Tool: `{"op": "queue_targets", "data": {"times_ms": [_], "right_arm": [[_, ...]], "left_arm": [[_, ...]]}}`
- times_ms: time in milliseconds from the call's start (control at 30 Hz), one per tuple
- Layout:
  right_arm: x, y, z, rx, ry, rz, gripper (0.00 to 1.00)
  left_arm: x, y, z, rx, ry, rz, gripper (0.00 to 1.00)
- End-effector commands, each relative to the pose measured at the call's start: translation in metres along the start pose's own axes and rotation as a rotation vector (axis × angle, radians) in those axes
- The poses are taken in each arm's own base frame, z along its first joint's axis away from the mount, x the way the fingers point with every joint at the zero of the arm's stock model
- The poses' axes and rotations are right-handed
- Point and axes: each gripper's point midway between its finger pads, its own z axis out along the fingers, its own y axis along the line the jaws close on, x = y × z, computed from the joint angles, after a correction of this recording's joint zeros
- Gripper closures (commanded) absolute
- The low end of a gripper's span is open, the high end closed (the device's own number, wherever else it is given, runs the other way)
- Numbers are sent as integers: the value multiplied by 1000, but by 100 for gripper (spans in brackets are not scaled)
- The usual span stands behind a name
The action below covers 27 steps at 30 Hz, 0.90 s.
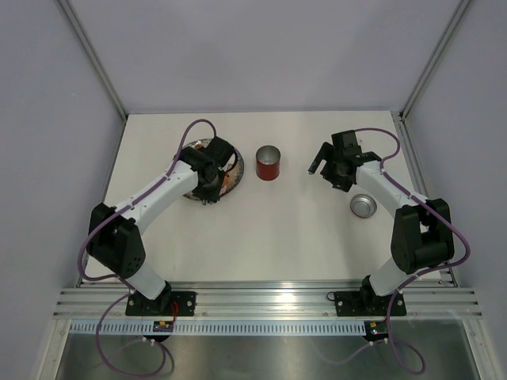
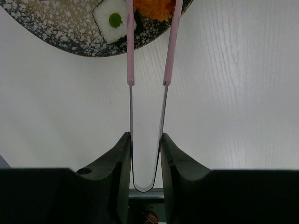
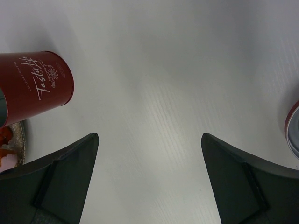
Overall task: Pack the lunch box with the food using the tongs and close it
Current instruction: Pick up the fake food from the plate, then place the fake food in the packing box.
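Tongs sat pinched in the left gripper, arms flanking food at frame top, evidently for pickup; right gripper stood spread, empty.

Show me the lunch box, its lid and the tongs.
lunch box (image 1: 268, 172): top external view, on its red side wall.
lid (image 1: 363, 205): top external view, on its silver underside.
tongs (image 2: 130, 46): left wrist view, on one pink arm.

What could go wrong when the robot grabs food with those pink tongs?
The tongs straddle the orange piece near the plate rim, so a squeeze might squirt it onto the table. The white roll sits right beside one tong arm and may get nudged. The lunch box has a narrow mouth; a dropped piece might miss.
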Motion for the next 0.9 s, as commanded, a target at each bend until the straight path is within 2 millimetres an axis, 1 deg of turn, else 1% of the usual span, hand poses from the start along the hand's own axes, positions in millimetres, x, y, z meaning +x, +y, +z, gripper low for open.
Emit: {"op": "queue_targets", "data": {"times_ms": [0,33,167,300,433,467,533,633,667,700,733,867], "right_arm": [[-10,10,-13,-38,-43,-3,0],[-10,9,-13,-34,-40,-2,1],[-18,11,-19,-28,-59,-16,0],[-21,14,-21,-38,-66,-18,1],[-24,18,-16,-37,-60,-23,1],[-22,17,-12,-29,-44,-25,1],[-21,21,-10,-43,-30,-27,1],[-22,24,-9,-50,-28,-24,0],[-22,23,-9,-48,-30,-21,1],[-23,23,-9,-45,-32,-19,1],[-22,22,-9,-43,-30,-16,1],[-20,21,-9,-41,-27,-15,1]], "left_arm": [[-32,8,-45,13,-161,-54,100],[-40,7,-54,28,-186,-64,100],[-57,-7,-73,121,-242,-80,100],[-71,-13,-82,156,-282,-76,100],[-86,-20,-91,203,-323,-73,100],[-90,-26,-92,229,-325,-69,100],[-100,-31,-100,258,-350,-65,100],[-116,-42,-104,306,-365,-54,100],[-119,-50,-106,335,-364,-43,100],[-128,-53,-105,341,-371,-42,100],[-130,-60,-105,370,-365,-36,100],[-145,-72,-97,384,-371,-35,100]]}}
